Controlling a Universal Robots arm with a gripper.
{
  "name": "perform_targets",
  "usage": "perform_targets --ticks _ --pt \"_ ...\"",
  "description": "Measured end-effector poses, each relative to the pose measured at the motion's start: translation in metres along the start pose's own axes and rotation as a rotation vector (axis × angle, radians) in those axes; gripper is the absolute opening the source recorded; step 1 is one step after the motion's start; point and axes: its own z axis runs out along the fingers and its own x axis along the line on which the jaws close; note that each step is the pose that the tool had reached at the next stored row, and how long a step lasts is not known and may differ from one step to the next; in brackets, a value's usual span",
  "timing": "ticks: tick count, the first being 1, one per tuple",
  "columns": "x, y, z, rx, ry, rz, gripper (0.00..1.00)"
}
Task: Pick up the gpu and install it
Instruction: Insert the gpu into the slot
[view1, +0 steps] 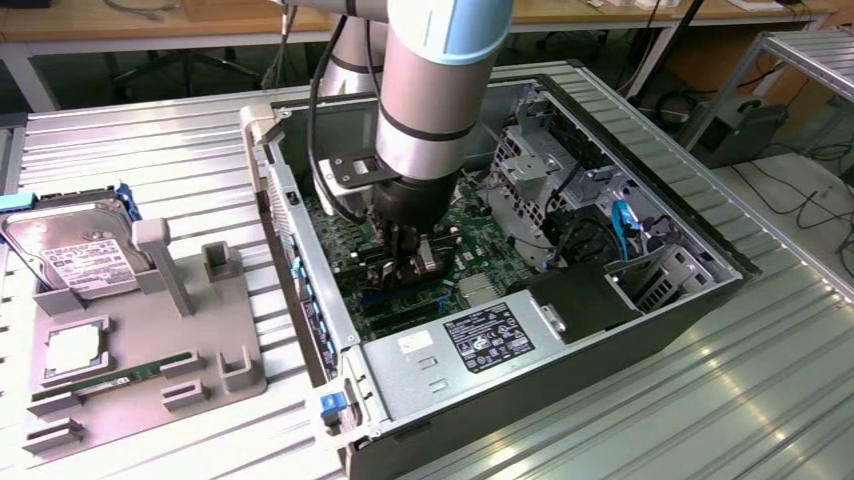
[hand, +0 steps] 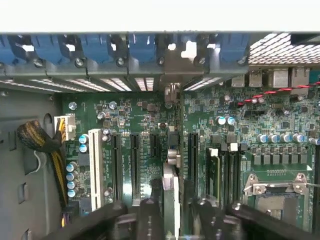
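right now my arm (view1: 424, 90) reaches down into the open computer case (view1: 667, 300), which lies on its side on the ribbed metal surface (view1: 747, 400). my gripper (view1: 404, 262) sits low over the green motherboard (view1: 470, 228), and between its dark fingers (hand: 150, 220) i hold the gpu (hand: 171, 200) on edge, seen from the wrist as a thin upright card. the fingers press against both of its faces, so i am grasping it. the card stands between the long black expansion slots (hand: 135, 165) and runs toward the row of blue slot clips (hand: 95, 47) along the case's back wall; whether its lower edge is seated in a slot i cannot tell. beside those slots are a white slot (hand: 95, 167) and a braided yellow-and-black cable bundle (hand: 42, 140). the silver power supply (view1: 454, 350) with its black label lies near the case's front corner. to the exterior view's left, well apart from the case, a grey fixture tray (view1: 134, 370) rests on the surface, with a hard drive (view1: 74, 250) at its far end and a narrow green memory stick (view1: 100, 385) lying in it.
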Motion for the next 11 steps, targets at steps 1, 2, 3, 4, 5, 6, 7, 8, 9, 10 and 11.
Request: perform_targets --ticks 1,2,3,4,5,6,7,8,9,10,11 --pt "0.000 0.0000 -0.0004 -0.0004 0.0007 0.000 0.33" --pt "0.000 0.0000 -0.0004 -0.0004 0.0009 0.000 0.40" --pt "0.000 0.0000 -0.0004 -0.0004 0.0008 0.000 0.40" --pt "0.000 0.0000 -0.0005 -0.0006 0.0011 0.000 0.40" --pt "0.000 0.0000 -0.0009 -0.0006 0.0012 0.000 0.40" --pt "0.000 0.0000 -0.0022 -0.0006 0.0012 0.000 0.40" --pt "0.000 0.0000 -0.0077 -0.0005 0.0010 0.000 0.40" --pt "0.000 0.0000 -0.0139 -0.0004 0.0009 0.000 0.40" --pt "-0.001 0.0000 -0.0181 -0.0005 0.0010 0.000 0.40" --pt "-0.001 0.0001 -0.0245 -0.0005 0.0010 0.000 0.40" --pt "-0.001 0.0000 -0.0284 -0.0005 0.0009 0.000 0.40"
